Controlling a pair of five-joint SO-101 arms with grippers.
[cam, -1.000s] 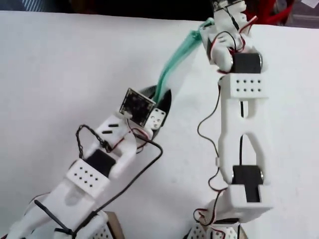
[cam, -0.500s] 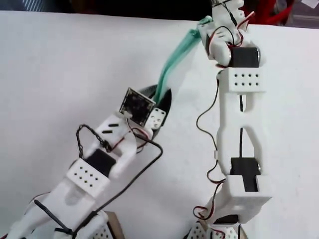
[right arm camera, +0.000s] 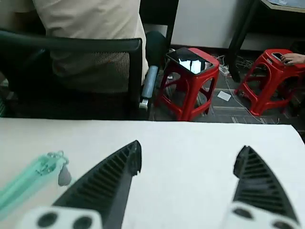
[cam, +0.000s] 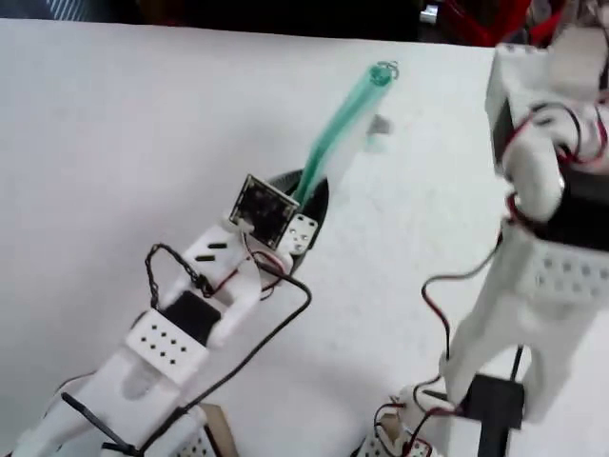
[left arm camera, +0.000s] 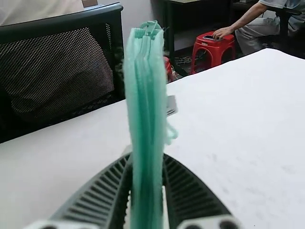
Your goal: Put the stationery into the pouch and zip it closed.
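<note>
One green pouch (cam: 338,129) is seen on the white table (cam: 124,133). Its near end is clamped between the dark ribbed jaws of the left gripper (cam: 306,198), and it runs from there up and away across the table toward the far edge. In the left wrist view the pouch (left arm camera: 145,119) is seen edge-on, standing upright between the two jaw pads of the left gripper (left arm camera: 145,160). One ring-shaped zip pull (cam: 385,69) is found at the pouch's far end, and one small grey tab (cam: 380,124) hangs just beside it.

The right arm (cam: 533,276) is raised at the right side of the table, well apart from the pouch. The jaws of the right gripper (right arm camera: 190,148) are spread wide with nothing between them, and bare table is seen through the gap. In that view the pouch's far end (right arm camera: 28,183) lies off to one side, outside the jaws.

Two arms are counted, with one loose black cable (cam: 276,324) looping beside the left one. Beyond the table's far edge, one black mesh chair (right arm camera: 71,47) and two red stools (right arm camera: 193,62) (right arm camera: 269,62) are seen.
</note>
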